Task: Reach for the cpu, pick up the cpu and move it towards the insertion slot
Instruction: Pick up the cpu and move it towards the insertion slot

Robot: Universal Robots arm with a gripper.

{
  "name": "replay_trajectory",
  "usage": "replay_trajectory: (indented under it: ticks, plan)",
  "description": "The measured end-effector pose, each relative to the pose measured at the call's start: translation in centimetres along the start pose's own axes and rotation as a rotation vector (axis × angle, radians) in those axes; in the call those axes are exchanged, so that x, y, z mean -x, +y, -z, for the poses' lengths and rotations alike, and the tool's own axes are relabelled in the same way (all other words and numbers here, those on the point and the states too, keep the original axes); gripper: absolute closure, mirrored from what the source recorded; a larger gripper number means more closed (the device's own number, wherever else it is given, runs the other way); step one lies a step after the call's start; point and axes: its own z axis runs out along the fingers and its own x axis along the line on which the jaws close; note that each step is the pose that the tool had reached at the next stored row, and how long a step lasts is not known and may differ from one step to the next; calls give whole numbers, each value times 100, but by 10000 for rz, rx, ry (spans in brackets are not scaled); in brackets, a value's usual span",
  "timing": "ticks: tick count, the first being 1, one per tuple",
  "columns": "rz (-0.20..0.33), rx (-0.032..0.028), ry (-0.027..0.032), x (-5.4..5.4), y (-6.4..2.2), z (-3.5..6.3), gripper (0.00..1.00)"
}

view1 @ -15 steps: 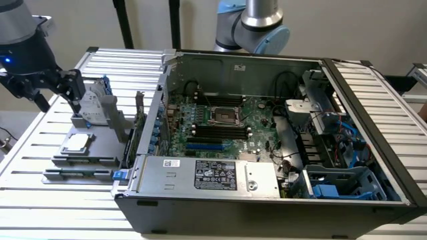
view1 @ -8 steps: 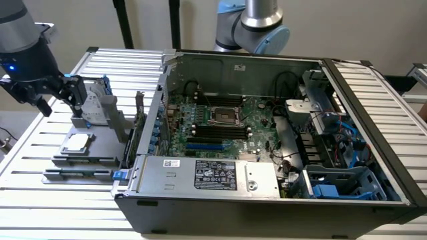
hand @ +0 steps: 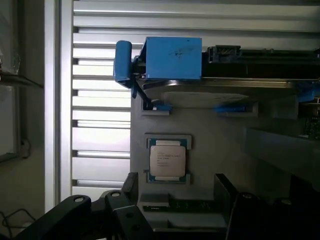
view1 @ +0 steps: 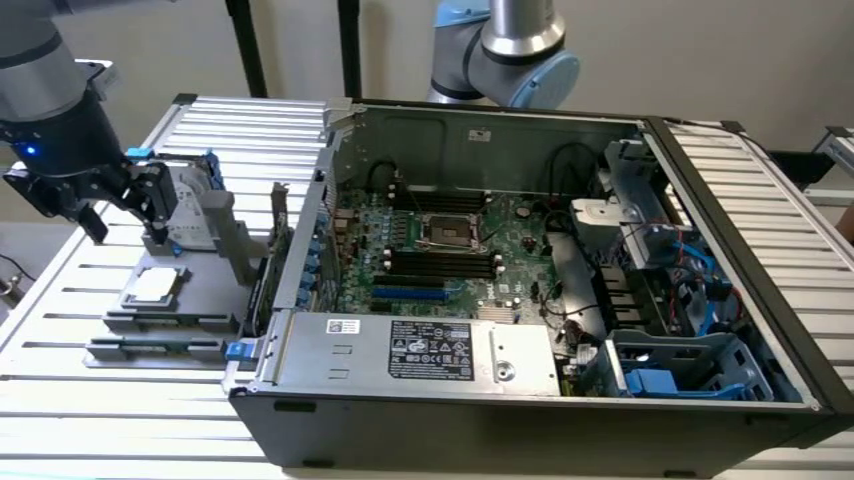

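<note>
The cpu (view1: 154, 285) is a small flat square chip with a silver top, lying in a grey holder on the slatted table at the exterior view's left. In the wrist view the cpu (hand: 167, 160) sits in a blue-cornered recess. My gripper (view1: 127, 232) hangs open above and slightly behind it, not touching it. In the wrist view my gripper (hand: 175, 181) shows two dark fingers (hand: 131, 186) spread wide, with nothing between them. The insertion slot (view1: 447, 232) is the silver-framed square socket on the motherboard inside the open case.
A hard drive in a blue frame (view1: 194, 205) stands just behind the cpu holder, close to my fingers. A memory stick (view1: 160, 346) lies in front. The open computer case (view1: 534, 400) has tall walls. A second arm (view1: 514, 50) stands behind the case.
</note>
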Motion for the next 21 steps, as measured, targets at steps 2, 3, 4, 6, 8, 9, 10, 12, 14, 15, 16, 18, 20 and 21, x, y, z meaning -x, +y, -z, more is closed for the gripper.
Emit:
replay_trajectory:
  ticks: [2,3,4,6,8,9,10,12,14,15,16,18,20,21]
  plan:
    - [-1,-1,2,-4,-10,-35,29]
    - [-1,-1,2,-6,-14,-53,29]
    - [-1,-1,1,-8,-18,-71,29]
    - [-1,-1,1,-13,-26,-108,29]
    - [0,0,1,-18,-34,-144,29]
    - [0,-1,1,-21,-39,-162,29]
    - [-1,-1,1,-24,-43,-180,29]
    - [-1,0,0,-27,-50,-216,29]
    - [-1,-1,2,-28,-53,-252,29]
    - [-1,-1,2,-27,-54,-270,29]
    - [0,-1,2,-27,-55,-288,29]
    - [-1,-1,1,-27,-57,-325,29]
    - [0,-1,2,-27,-58,-361,29]
    - [0,-1,1,-27,-59,-379,29]
